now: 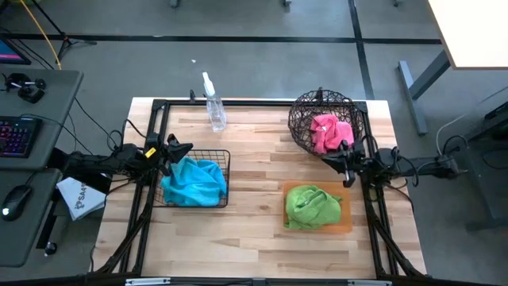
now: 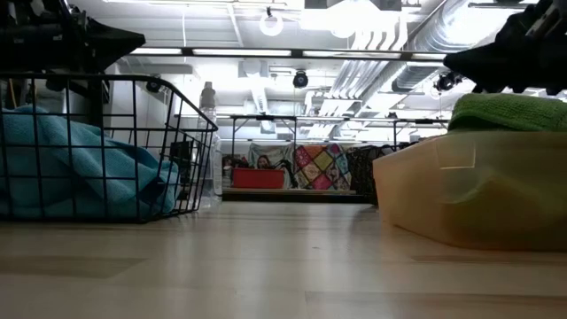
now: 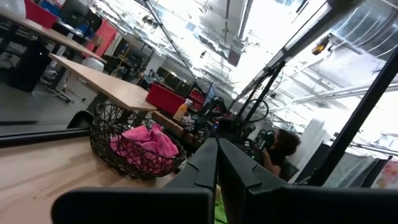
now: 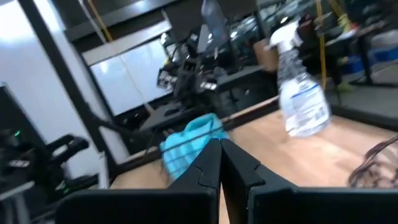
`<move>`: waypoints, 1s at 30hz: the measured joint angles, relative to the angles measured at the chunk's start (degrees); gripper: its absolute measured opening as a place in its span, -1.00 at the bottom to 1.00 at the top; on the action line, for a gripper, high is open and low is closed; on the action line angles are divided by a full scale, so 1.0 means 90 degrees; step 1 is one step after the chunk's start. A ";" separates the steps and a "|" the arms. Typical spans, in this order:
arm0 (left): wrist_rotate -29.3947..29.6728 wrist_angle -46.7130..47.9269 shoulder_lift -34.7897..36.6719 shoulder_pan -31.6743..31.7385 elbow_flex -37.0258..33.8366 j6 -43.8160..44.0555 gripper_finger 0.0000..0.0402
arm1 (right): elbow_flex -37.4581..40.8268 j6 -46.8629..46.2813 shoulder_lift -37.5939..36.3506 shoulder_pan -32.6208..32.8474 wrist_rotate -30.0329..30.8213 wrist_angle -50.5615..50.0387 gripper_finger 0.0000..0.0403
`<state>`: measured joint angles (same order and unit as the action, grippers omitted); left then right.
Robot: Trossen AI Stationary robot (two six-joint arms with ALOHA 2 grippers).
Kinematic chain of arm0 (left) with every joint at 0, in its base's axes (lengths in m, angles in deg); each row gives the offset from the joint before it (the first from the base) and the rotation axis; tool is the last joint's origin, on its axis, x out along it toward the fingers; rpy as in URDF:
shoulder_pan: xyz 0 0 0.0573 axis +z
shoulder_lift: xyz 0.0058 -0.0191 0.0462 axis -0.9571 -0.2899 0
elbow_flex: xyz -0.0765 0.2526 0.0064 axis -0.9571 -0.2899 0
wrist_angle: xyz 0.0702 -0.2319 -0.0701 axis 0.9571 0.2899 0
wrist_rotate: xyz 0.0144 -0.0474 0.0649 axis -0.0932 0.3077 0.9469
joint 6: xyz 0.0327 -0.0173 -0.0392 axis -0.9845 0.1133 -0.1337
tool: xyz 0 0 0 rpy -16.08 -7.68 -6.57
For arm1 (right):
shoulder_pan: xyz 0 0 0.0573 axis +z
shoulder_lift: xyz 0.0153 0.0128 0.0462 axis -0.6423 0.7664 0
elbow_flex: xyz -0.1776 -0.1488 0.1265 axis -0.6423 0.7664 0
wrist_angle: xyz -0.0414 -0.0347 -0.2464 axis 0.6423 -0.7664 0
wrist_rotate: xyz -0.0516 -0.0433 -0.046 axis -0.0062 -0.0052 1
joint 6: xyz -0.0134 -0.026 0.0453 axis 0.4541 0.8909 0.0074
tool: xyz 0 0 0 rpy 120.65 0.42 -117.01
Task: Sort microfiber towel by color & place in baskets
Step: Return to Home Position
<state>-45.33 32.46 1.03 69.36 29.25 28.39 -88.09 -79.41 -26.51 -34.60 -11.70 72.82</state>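
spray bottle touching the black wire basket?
Apart. The high view shows a band of bare tabletop between the spray bottle and the black wire basket, with the bottle standing well beyond the basket's rim.

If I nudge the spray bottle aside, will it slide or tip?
Likely tips rather than slides: the spray bottle stands tall and narrow on the wooden table. Clear plastic suggests it is light; the fill level is unclear.

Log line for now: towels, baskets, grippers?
blue towel: black basket; pink towel: round basket; green towel: orange tray; left gripper: shut, empty; right gripper: shut, empty
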 joint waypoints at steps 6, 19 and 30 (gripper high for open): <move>0.0002 0.0006 0.0002 0.0000 0.0000 0.0000 -1.00 | 0.0002 0.0210 -0.0209 -0.0694 -0.0599 -0.0163 -1.00; 0.0002 0.0008 0.0002 0.0000 0.0000 -0.0001 -1.00 | 0.0002 -0.0413 -0.0193 -0.0928 -0.1854 -0.0873 -1.00; 0.0002 0.0008 0.0000 0.0000 0.0000 -0.0002 -1.00 | 0.0005 -0.0575 -0.0193 -0.0928 -0.1752 -0.0881 -1.00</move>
<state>-45.30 32.53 1.03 69.36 29.25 28.36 -88.04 -84.59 -28.25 -42.95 -27.47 64.89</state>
